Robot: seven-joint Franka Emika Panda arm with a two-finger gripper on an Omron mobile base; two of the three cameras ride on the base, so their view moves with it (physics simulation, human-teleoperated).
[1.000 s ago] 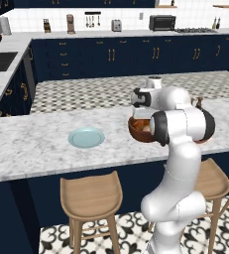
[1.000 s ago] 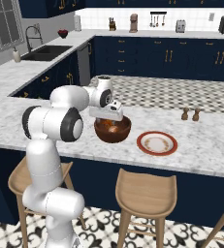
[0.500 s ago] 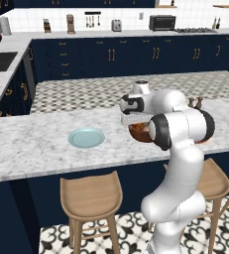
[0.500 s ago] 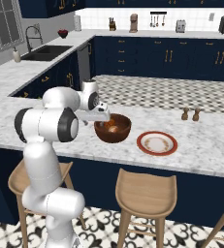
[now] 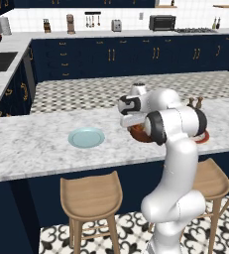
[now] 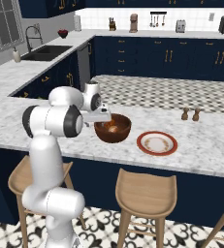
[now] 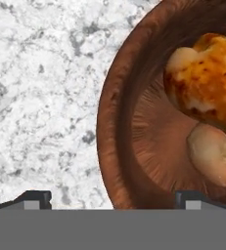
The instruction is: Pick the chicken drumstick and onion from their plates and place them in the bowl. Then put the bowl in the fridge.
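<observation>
No readable text, labels, brands, numbers or signs anywhere: none on desk, bowl, plates, cabinets or appliances.

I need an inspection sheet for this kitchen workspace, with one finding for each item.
Surface: white-grey marble island counter.
Job's things: deep dark brown wooden bowl holds the orange-brown chicken drumstick and a pale rounded piece, probably the onion. Plain light blue plate and red-rimmed white plate both bare.
Clutter: two small brown shakers behind the red-rimmed plate.
End effector: open, empty, straddling the bowl's rim.
Cables: nothing seen.
Surroundings: navy cabinets, sink, wooden stools.
</observation>
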